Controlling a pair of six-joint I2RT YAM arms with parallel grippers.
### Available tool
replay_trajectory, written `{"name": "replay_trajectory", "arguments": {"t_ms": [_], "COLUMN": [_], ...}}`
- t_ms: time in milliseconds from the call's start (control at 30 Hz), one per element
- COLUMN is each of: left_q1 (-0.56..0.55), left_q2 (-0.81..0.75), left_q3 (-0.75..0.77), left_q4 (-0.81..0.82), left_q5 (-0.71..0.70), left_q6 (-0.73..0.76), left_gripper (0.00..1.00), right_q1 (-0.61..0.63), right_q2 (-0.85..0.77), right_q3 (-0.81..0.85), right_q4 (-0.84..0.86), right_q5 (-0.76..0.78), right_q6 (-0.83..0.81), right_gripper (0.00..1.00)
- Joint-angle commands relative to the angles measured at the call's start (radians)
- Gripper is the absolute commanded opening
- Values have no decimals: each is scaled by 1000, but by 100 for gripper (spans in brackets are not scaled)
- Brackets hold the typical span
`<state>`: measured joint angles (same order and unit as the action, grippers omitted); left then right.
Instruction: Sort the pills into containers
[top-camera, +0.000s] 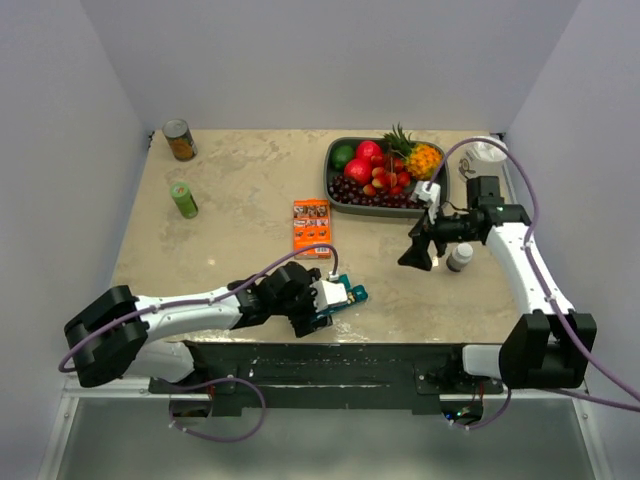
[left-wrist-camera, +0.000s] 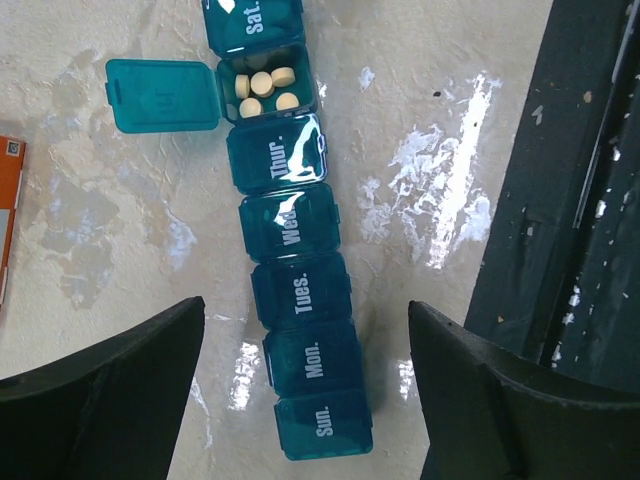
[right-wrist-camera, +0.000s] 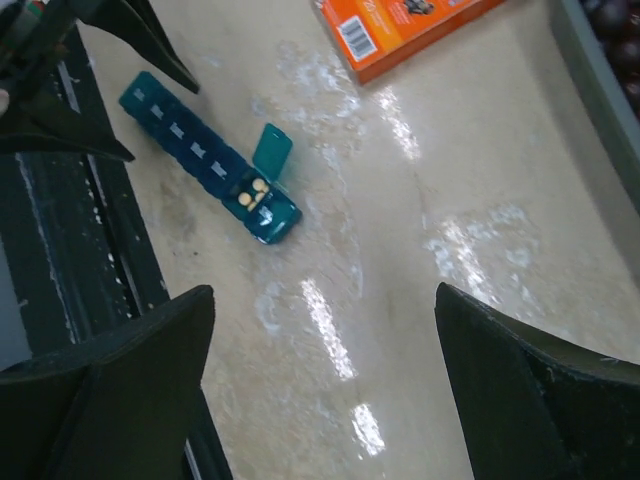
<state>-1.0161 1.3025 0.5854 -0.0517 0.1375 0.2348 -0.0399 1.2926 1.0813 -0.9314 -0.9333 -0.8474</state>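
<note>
Only the overhead view takes in the whole table (top-camera: 240, 260): a tin can (top-camera: 180, 140) and a green bottle (top-camera: 183, 198) at the far left, a grey tray (top-camera: 330, 178) of fruit at the back, a flat orange box (top-camera: 312, 225) in the middle, and a small white bottle (top-camera: 460, 258) just beside the right gripper (top-camera: 415, 255). From there the teal pill organiser (top-camera: 345, 293) is a small shape near the front edge, partly under the left gripper (top-camera: 315, 300).

Up close, the left wrist camera shows the organiser (left-wrist-camera: 295, 250) with its lid lettering readable: Sat., Thur., Wed., Tues., Mon., Sun. Between Sat. and Thur., one compartment stands with its lid (left-wrist-camera: 165, 95) swung out to the side, and five pale orange pills (left-wrist-camera: 265, 90) lie inside. The others look shut.

The right wrist camera sees the same strip (right-wrist-camera: 195, 150) from a distance, with the pills (right-wrist-camera: 250, 193) as small dots, and the box's (right-wrist-camera: 400, 30) print too blurred to read.

The left gripper (left-wrist-camera: 305, 306) has its jaws wide apart on either side of the Sun. to Tues. end, gripping nothing. The right gripper (right-wrist-camera: 322, 292) is also spread wide and empty, over bare tabletop.
</note>
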Motion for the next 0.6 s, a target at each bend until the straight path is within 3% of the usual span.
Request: {"name": "replay_trajectory", "arguments": {"t_ms": [0,33,167,567], "left_q1": [-3,-4,-4,-7], "left_q2": [26,32,78,162], "left_q3": [51,51,67,106], "left_q4": [-4,-10,-37,-59], "left_q5": [-27,-29,-21,-36], "left_q6": [41,47,49,49], "left_gripper": [86,84,77,65], "right_q1": [121,139,218,393], "right_q2": [60,85,236,470], "right_q3": [-12,-8,40,132], "right_q4": [241,256,272,348], "right_q5": [37,51,88,171], "right_q6": [290,315,405,499], "right_gripper": [90,78,56,42]}}
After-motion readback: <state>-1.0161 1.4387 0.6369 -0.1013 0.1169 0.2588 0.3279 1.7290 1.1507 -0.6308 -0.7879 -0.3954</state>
